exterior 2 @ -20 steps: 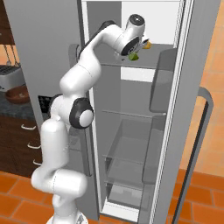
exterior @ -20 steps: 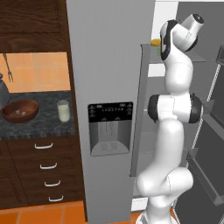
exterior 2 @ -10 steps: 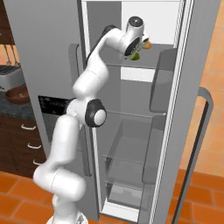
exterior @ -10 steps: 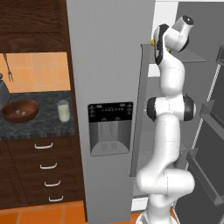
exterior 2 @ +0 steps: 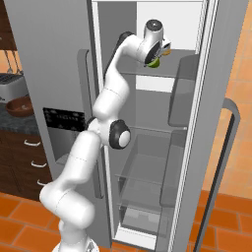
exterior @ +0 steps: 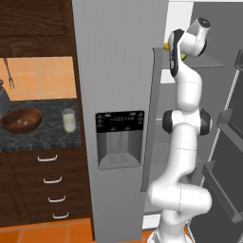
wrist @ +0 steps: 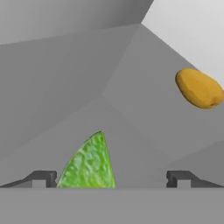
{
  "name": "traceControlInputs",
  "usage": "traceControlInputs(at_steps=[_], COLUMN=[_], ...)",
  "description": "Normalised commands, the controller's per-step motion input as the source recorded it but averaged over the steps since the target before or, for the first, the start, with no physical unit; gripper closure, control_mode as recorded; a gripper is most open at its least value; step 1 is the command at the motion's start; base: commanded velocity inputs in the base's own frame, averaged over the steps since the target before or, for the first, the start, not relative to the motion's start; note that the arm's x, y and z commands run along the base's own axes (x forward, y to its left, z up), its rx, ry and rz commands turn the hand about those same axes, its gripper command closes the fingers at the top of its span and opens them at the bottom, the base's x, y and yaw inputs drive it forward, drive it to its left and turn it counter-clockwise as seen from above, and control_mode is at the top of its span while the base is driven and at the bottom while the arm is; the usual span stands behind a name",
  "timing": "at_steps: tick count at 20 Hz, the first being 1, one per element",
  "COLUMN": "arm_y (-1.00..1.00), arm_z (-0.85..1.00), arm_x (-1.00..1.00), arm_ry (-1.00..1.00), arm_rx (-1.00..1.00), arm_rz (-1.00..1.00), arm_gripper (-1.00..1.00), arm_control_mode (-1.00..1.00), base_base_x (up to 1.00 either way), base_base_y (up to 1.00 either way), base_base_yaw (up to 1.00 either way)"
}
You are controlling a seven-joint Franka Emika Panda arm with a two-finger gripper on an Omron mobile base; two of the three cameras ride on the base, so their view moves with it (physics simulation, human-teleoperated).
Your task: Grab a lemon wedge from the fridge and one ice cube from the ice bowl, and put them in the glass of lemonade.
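The fridge point(exterior: 118, 71) stands with its right side open and my arm reaching onto an upper shelf. In the hand view the green lemon wedge point(wrist: 89, 164) lies on the shelf between the fingers of my open gripper point(wrist: 111, 179), nearer the left fingertip point(wrist: 41, 178). From the right base view the lemon wedge point(exterior 2: 155, 62) shows just under my gripper point(exterior 2: 158, 55). The reddish-brown ice bowl point(exterior: 21, 119) with small whitish ice cubes point(exterior: 20, 122) sits on the dark counter to the left. The glass of lemonade point(exterior: 69, 119) stands right beside the bowl.
An orange-yellow fruit point(wrist: 199, 89) lies on the same shelf, right of the wedge and further in. The open fridge door point(exterior 2: 221, 123) with its bins hangs to the right. A toaster point(exterior 2: 10, 86) stands on the counter point(exterior: 42, 137), with drawers below it.
My arm has straightened and stretched deeper into the fridge, bringing the hand closer over the wedge. The jaws have stayed open.
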Motion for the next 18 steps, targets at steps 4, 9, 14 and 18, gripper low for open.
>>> traceControlInputs(at_steps=[4,9,14,18], arm_y=[0.04,0.03,0.05,0.00], arm_z=[0.07,0.03,-0.09,0.05], arm_x=[-0.21,-0.30,0.06,0.08], arm_ry=[0.09,0.03,0.06,0.04], arm_rx=[0.00,0.00,0.00,0.00], arm_rz=[-0.05,-0.05,-0.03,-0.02], arm_gripper=[-1.00,-1.00,-1.00,-1.00], arm_control_mode=[-1.00,-1.00,-1.00,-1.00], base_base_x=[0.00,0.00,0.00,0.00], base_base_y=[0.00,0.00,0.00,0.00], base_base_yaw=[0.00,0.00,0.00,0.00])
